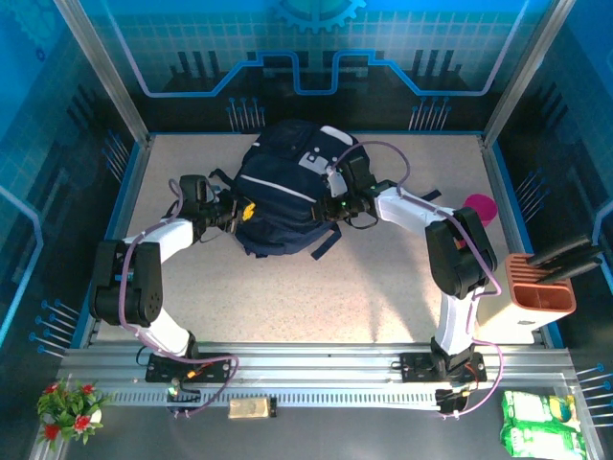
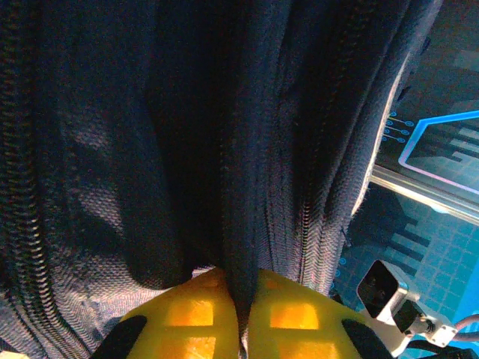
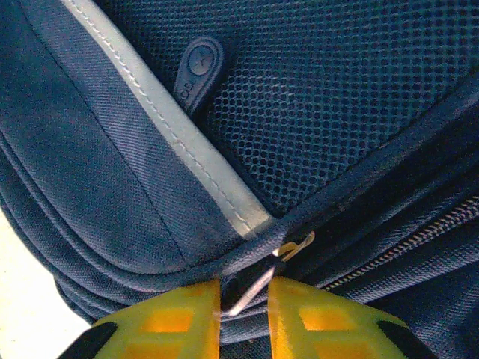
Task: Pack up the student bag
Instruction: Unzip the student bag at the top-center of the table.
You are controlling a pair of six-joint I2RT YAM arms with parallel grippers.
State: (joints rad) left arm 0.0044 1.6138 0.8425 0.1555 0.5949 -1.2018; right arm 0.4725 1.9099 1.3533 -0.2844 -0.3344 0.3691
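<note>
Speckled beige table (image 1: 287,297) inside blue, circuit-patterned enclosure walls (image 1: 421,48).

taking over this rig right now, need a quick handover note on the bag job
Left gripper: shut on a fold of the student bag's navy fabric, beside a zipper track, on the bag's left side.
Right gripper: jaws narrowly apart around the metal zipper pull on the bag's right side. A firm pinch cannot be confirmed.
Bag: lying mid-table between the two arms.
Done: bag braced, zipper pull lined up between the right fingers.
Left: probably pinch the pull and run the zipper. What is inside the bag cannot be seen.
</note>
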